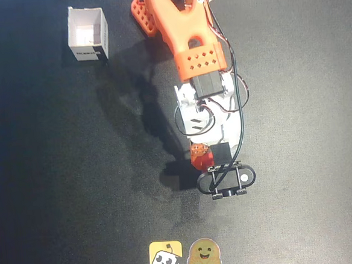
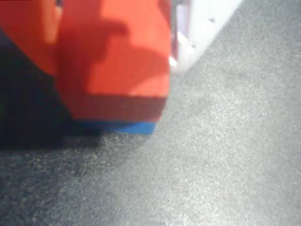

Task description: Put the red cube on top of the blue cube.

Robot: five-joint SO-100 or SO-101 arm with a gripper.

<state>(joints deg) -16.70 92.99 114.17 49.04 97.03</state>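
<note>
Red cube (image 2: 117,61) fills the wrist view, blue cube (image 2: 122,127) peeking beneath — square them before releasing; gripper (image 1: 203,157) grip state unclear

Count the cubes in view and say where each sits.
2. The red cube fills the wrist view's upper left; the blue cube shows as a sliver directly beneath it. The arm hides the blue one from overhead.
</note>
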